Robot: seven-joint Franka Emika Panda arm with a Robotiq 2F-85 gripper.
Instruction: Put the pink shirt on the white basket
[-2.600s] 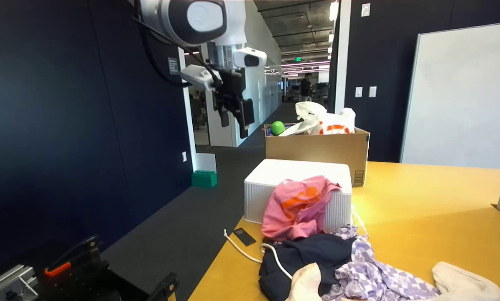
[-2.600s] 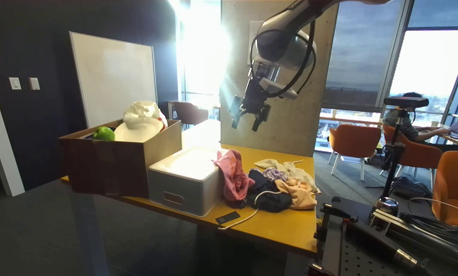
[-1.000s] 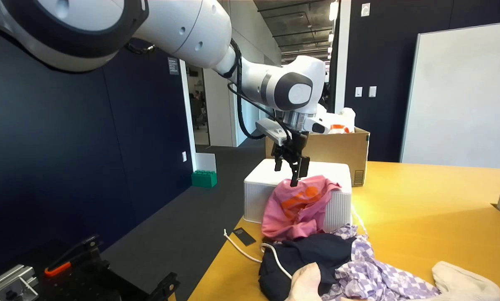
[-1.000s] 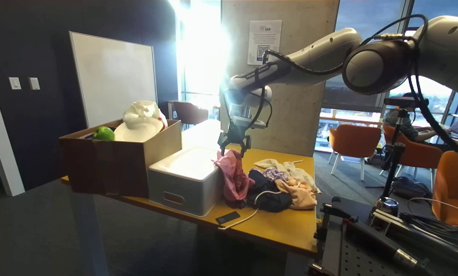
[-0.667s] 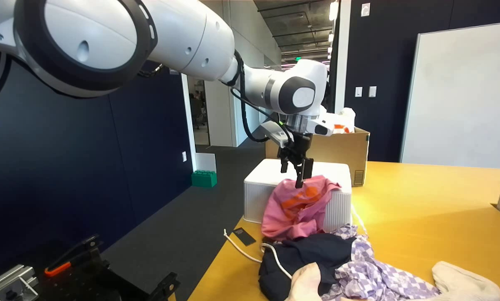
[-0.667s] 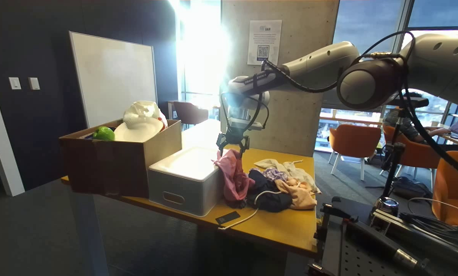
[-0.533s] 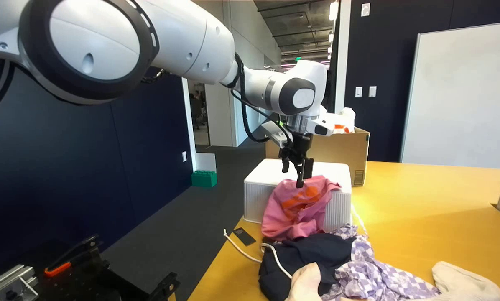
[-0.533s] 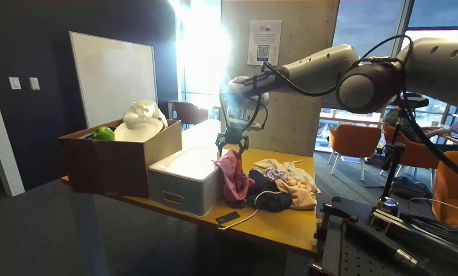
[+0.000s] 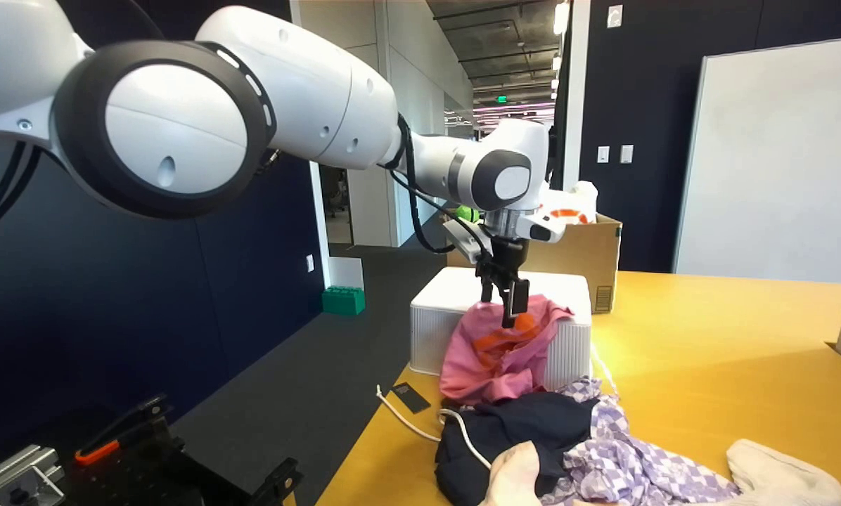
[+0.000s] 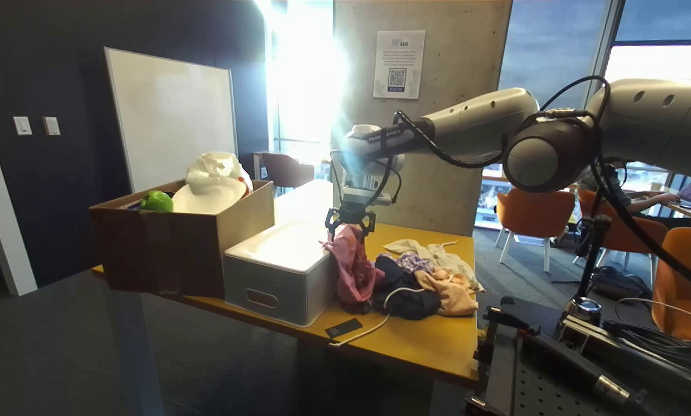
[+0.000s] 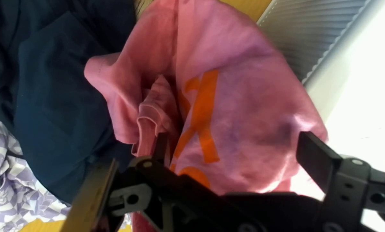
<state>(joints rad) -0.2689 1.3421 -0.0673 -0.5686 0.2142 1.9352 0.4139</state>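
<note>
The pink shirt (image 9: 494, 358), with an orange print, is bunched against the side of the white basket (image 9: 431, 337). Its top end lies over the basket's upper edge; its lower end rests by the dark cloth. Both also show in an exterior view, the shirt (image 10: 354, 271) and the basket (image 10: 276, 289) with its handle slot. In the wrist view the shirt (image 11: 244, 106) fills the middle and the basket (image 11: 360, 106) is at the right. My gripper (image 11: 235, 140) is open, pointing down, its fingers on either side of the shirt's upper part. It shows in both exterior views (image 9: 499, 309) (image 10: 350, 232).
Dark navy cloth (image 9: 526, 429), purple checkered cloth (image 9: 631, 450) and pale cloths lie beside the shirt on the yellow table (image 9: 730, 351). A cardboard box (image 10: 160, 248) with a green ball and white bag stands behind the basket. A black card (image 10: 344, 328) lies near the table edge.
My gripper has come down from high above the table to the shirt's top, then a little lower in the last half second. It stays open. The shirt and basket have not visibly moved.
</note>
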